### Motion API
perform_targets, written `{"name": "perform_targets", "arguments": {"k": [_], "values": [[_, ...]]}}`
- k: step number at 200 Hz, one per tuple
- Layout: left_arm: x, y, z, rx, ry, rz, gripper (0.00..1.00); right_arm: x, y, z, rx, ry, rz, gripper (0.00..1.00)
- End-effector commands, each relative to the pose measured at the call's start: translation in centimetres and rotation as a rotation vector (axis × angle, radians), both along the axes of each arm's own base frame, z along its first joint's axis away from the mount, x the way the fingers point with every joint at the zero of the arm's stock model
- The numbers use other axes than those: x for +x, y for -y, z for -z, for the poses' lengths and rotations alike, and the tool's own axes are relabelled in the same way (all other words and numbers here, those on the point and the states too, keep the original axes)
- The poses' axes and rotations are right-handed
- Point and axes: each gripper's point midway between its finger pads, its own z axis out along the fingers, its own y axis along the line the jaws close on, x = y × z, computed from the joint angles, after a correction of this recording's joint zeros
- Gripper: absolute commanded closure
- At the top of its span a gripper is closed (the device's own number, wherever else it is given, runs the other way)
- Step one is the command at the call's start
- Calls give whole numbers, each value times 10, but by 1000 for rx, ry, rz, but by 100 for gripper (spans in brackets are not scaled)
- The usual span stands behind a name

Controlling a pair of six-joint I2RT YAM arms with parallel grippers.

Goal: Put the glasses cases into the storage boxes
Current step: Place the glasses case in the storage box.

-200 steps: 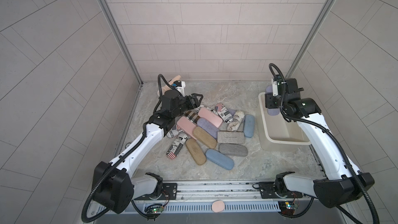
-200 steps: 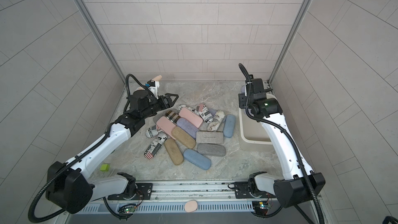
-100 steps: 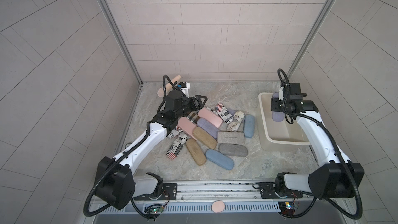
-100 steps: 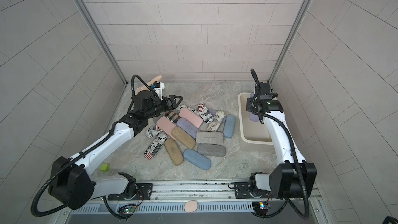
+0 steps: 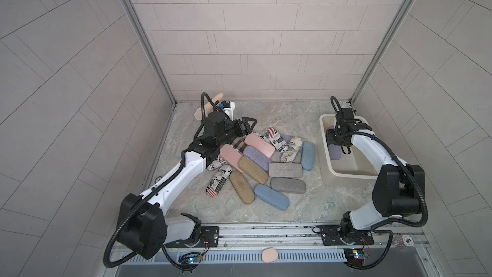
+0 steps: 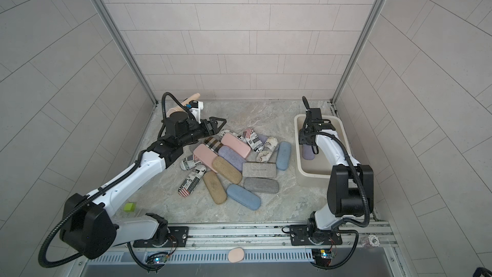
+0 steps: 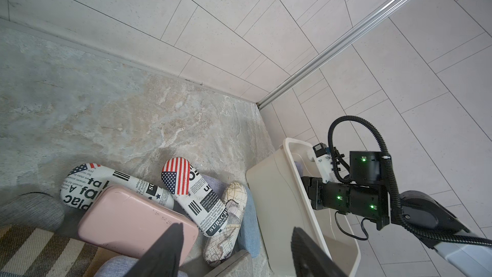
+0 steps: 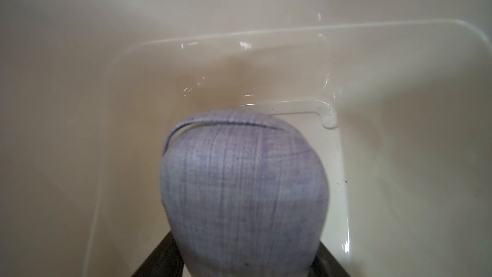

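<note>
Several glasses cases lie heaped mid-table, among them a pink case (image 5: 259, 145), a flag-print case (image 7: 186, 182), a tan case (image 5: 252, 169) and a blue case (image 5: 271, 197). My left gripper (image 5: 249, 125) (image 7: 237, 231) hovers open over the pile's back left edge, above the pink case (image 7: 133, 217), holding nothing. The cream storage box (image 5: 346, 176) (image 6: 311, 179) stands at the right. Inside it my right gripper (image 5: 334, 142) (image 8: 245, 262) is shut on a lavender case (image 8: 243, 182) (image 6: 308, 153), held low over the box floor (image 8: 239, 70).
A long peach-pink object sits in the back left corner behind my left wrist. A small pink oval pad (image 5: 269, 255) lies on the front rail. A green block (image 6: 129, 206) rests near the left arm's base. Tiled walls close three sides.
My right gripper has carried the lavender case from above the box's back left rim down into the box. The left gripper has drifted slightly rightward over the pile.
</note>
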Motion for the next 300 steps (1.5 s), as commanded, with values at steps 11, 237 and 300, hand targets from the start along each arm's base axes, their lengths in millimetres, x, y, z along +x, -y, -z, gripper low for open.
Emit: {"name": "perform_targets", "arguments": {"k": [11, 237, 300], "values": [[-1, 2, 1, -10, 6, 7, 29, 5, 0, 9, 19, 9, 8, 41], [1, -4, 4, 46, 15, -23, 29, 2, -4, -45, 15, 105, 46, 28], [9, -42, 7, 124, 17, -184, 30, -32, -94, -137, -61, 245, -259, 32]]}}
